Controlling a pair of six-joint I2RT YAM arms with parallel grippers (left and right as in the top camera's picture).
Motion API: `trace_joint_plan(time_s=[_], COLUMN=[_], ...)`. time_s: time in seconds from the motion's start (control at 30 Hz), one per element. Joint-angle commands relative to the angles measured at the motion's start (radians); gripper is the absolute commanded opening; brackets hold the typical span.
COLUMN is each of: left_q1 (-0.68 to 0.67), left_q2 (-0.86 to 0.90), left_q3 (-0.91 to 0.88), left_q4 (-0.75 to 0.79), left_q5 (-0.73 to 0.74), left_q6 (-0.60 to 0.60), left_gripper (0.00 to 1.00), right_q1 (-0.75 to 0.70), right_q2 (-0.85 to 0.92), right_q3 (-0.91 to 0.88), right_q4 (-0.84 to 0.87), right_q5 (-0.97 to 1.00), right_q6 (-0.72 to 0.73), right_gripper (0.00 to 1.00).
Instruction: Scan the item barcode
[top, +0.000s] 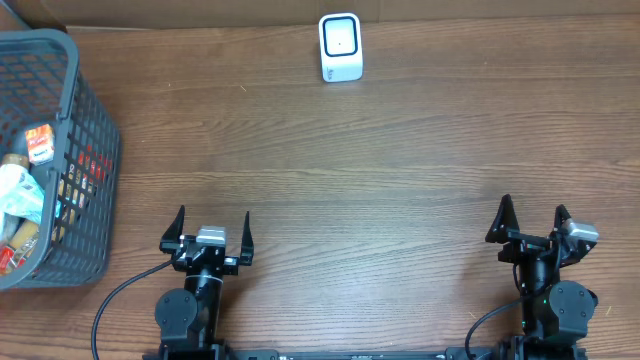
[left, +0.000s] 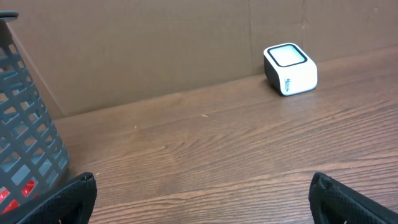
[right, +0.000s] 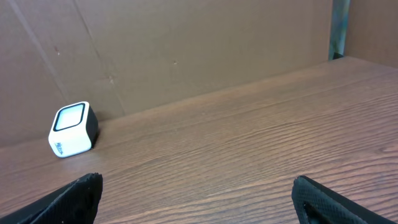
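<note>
Inside the grey basket at the left edge of the worktop lie the packaged items, left of the nearer left hand, which, like the right hand, is released and empty, with the scanner far ahead between them.

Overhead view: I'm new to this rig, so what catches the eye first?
The white scanner box stands alone at the table's far edge. A grey basket of packaged items sits far left; the left gripper and right gripper hang open and empty near the front.
</note>
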Motion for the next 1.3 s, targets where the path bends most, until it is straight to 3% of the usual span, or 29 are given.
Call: trace_joint_plan(time_s=[0.0, 1.27], left_q1=[-0.007, -0.007], left_q2=[-0.010, -0.010], left_q3=[-0.004, -0.004], left_q4=[-0.002, -0.002], left_q5=[-0.007, -0.005], left_q6=[0.015, 0.006], left_gripper=[1.00, 1.00], right_q1=[0.001, 0.001], right_q2=[-0.009, -0.009], right_q3=[-0.010, -0.010], right_q4=[0.006, 0.006], right_q5=[-0.002, -0.004], right_q6=[-0.001, -0.001], right_gripper=[1.00, 1.00])
